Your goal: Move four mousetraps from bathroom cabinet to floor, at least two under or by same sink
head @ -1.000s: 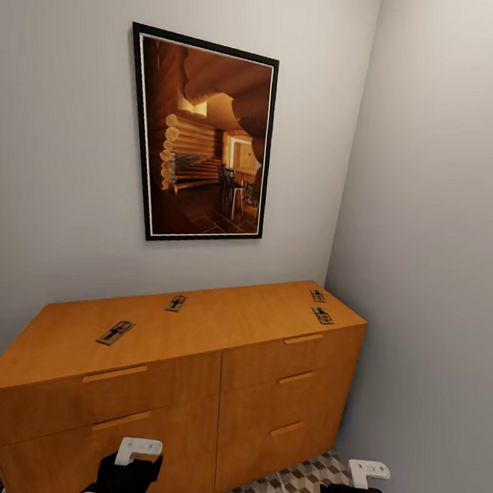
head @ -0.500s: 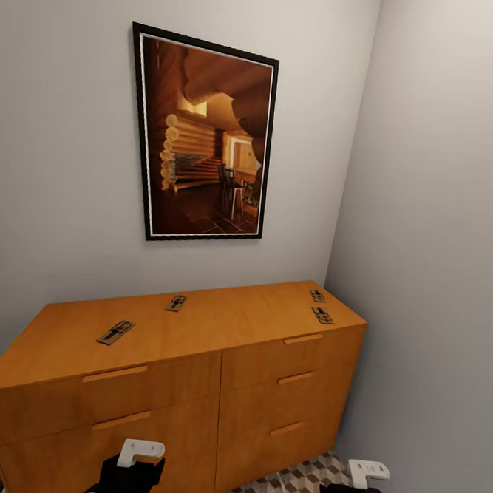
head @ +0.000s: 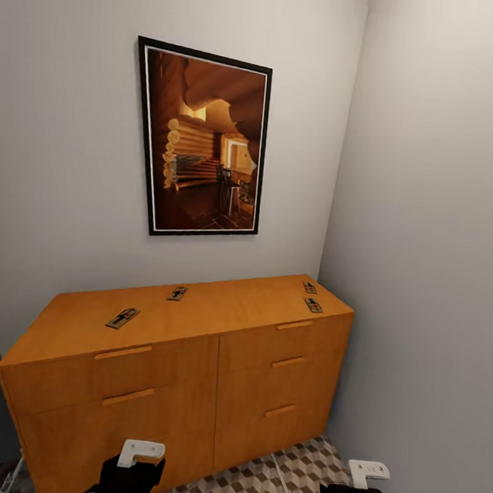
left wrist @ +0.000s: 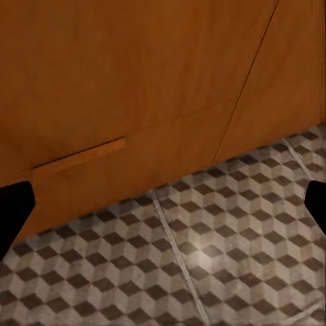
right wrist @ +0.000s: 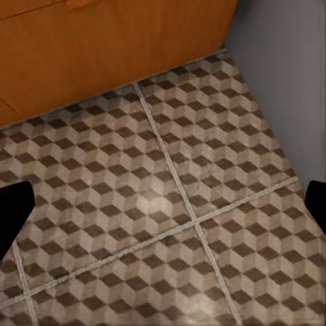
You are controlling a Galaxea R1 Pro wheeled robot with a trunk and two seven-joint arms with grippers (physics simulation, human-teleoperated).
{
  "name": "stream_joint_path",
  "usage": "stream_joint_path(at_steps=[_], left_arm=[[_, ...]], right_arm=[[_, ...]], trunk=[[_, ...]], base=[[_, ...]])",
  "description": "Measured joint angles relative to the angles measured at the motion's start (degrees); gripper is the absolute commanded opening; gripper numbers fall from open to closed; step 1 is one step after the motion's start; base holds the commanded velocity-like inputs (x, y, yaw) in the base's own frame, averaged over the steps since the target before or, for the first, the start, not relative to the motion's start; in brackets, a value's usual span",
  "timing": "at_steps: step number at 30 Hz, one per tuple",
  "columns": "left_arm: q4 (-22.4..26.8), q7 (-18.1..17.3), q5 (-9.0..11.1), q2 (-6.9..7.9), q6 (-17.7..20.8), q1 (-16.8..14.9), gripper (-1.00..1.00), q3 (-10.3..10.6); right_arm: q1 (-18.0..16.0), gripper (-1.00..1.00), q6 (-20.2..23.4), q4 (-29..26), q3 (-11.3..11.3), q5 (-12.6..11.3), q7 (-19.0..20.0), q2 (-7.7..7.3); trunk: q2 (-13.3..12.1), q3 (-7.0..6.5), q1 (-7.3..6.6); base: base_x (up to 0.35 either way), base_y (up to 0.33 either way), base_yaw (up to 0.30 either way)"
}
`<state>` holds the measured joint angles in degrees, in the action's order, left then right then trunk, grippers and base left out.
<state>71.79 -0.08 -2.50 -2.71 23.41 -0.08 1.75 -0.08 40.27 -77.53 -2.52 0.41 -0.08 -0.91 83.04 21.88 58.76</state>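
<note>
Place: corner of a room in a home
Furniture: orange-brown wooden cabinet (head: 185, 360) with slim-handled drawers, centre of the head view
Wall: framed picture (head: 203, 139) of a log-cabin interior, upper centre
Floor: cube-patterned tiles (head: 272, 482), lower right, with pale grout

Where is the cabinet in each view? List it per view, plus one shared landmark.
Head view: cabinet low centre, under the picture.
Left wrist view: drawer fronts, beyond the cube-pattern floor.
Right wrist view: bottom corner, beside grey wall.
Shared landmark: cube-pattern floor.
</note>
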Motion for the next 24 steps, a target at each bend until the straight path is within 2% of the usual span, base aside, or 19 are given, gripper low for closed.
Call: stream_joint_path(at_steps=[9,24], left_arm=[[0.0,0.0,-0.1,0.00,-0.4,0.0,1.00,0.0],[0.1,0.0,-0.1,-0.11,-0.5,0.0,1.00,0.3]], right_arm=[[0.0,1.00,0.0,0.0,0.0,0.0,0.0,-0.03],[-0.3,1.00,0.0,-1.3,0.0,0.1,-0.1,-0.07]], trunk=[[0.0,0.00,-0.02],[0.0,-0.01,-0.03]], base=[[-0.231,-0.057,0.000],[-0.029,-0.006,0.000]])
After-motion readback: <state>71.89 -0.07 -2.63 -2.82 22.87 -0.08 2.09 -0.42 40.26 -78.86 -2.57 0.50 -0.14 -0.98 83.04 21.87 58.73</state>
